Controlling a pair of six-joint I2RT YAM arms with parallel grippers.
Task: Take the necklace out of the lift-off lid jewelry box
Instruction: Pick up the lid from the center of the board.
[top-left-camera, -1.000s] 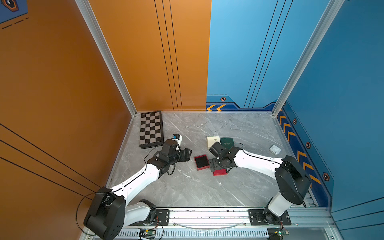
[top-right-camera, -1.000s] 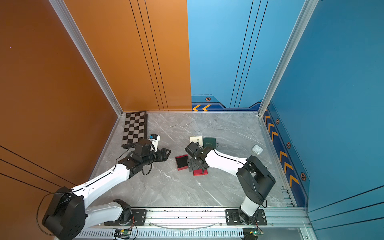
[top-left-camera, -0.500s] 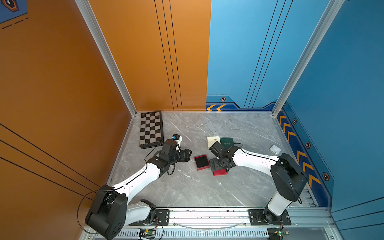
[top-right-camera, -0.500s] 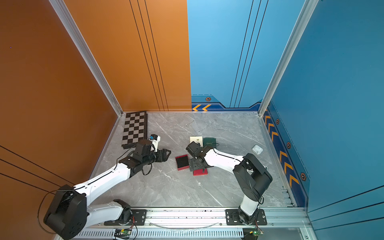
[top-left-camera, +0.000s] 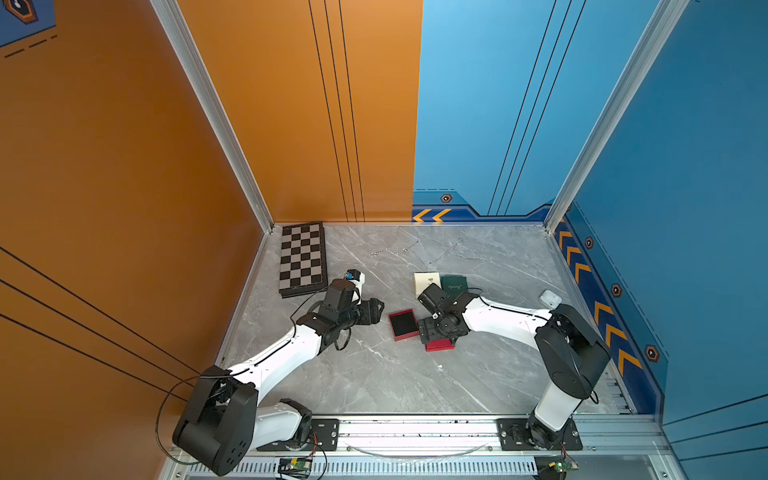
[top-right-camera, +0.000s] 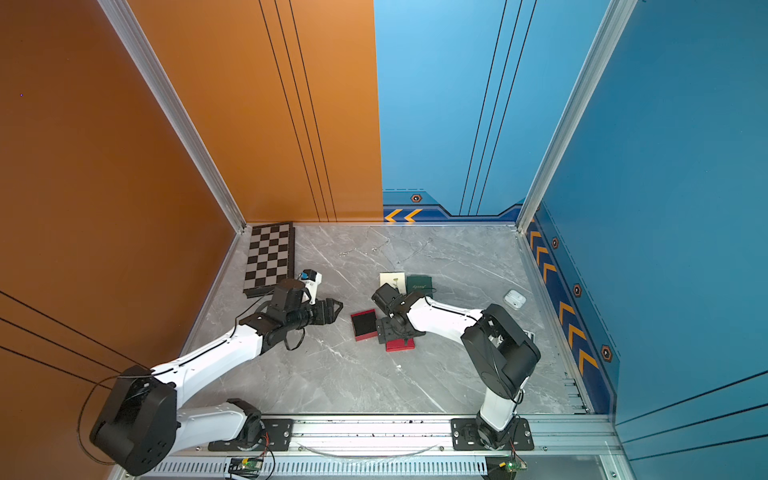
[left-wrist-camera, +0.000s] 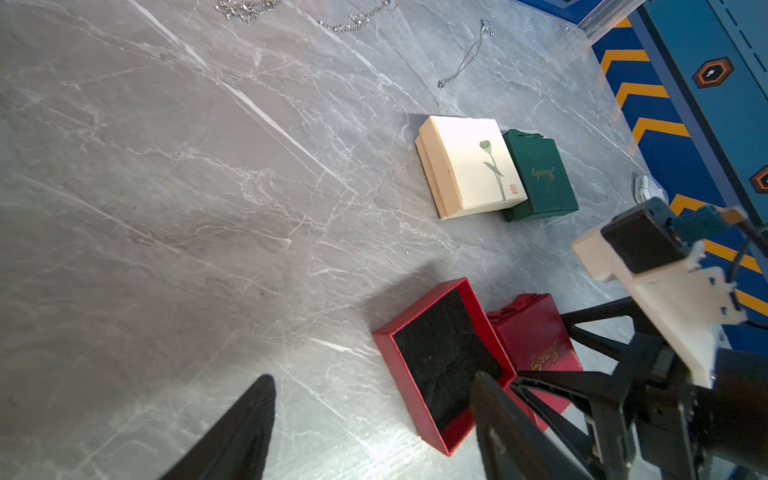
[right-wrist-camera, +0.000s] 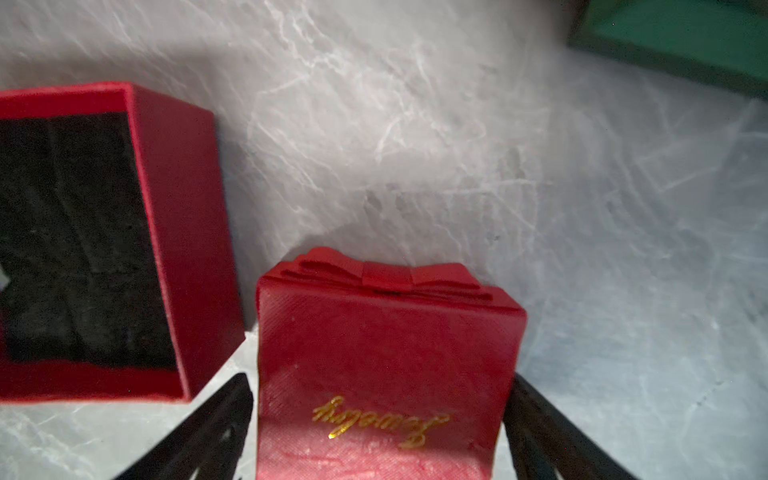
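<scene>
Our right elbow (top-left-camera: 571, 353) has edged inward. We see the red box base (right-wrist-camera: 178, 249) open, black-lined; its bowed, gold-scripted lid (right-wrist-camera: 386, 345) lies just beside it, between the fingers of our right gripper (right-wrist-camera: 380, 382), and we cannot tell if they pinch. Our left gripper (left-wrist-camera: 374, 380) gapes nearby. Silver chains (left-wrist-camera: 465, 54) lie well apart.

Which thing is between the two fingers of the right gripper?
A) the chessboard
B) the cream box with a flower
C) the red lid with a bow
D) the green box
C: in the right wrist view the red lid, with its bow and gold lettering, lies between the black fingers of the right gripper.
</scene>
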